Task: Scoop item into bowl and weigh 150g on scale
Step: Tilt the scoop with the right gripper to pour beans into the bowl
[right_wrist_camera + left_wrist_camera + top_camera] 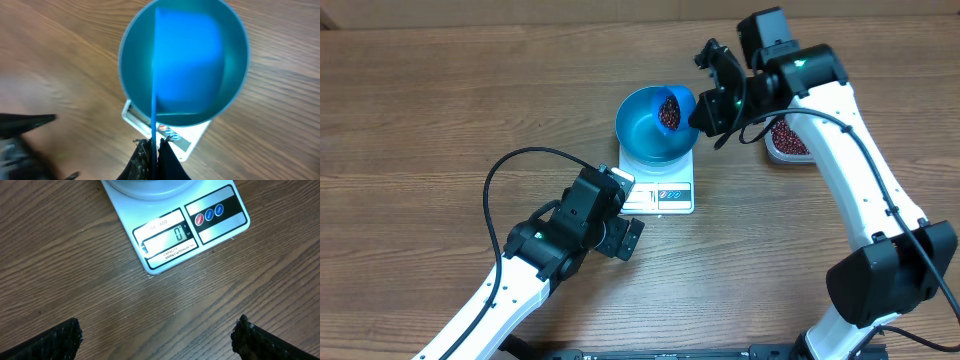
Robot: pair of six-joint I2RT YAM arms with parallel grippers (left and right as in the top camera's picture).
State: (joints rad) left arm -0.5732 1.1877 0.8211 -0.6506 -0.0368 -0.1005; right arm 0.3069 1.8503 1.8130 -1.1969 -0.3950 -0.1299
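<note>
Right gripper: you have its fingers pressed together on the thin handle of the blue scoop, which runs edge-on up from the fingertips in the right wrist view. The scoop sits over the far right rim of the blue bowl, and the overhead view shows a load of dark red-brown beans in its cup. From the right wrist, the back of the scoop covers much of the bowl's interior, so you cannot judge the bowl's contents from that view.

Left gripper: your fingers stand as wide apart as they go, one at each lower corner of the left wrist view, with nothing between them but bare wooden table. It hovers just in front of the scale's front left corner.

The bowl stands centred on the white scale, which lies near the middle of the table. The scale's display faces the left wrist camera and shows a single zero.

A clear tub holding more beans sits to the right of the bowl, partly hidden under the right arm.
</note>
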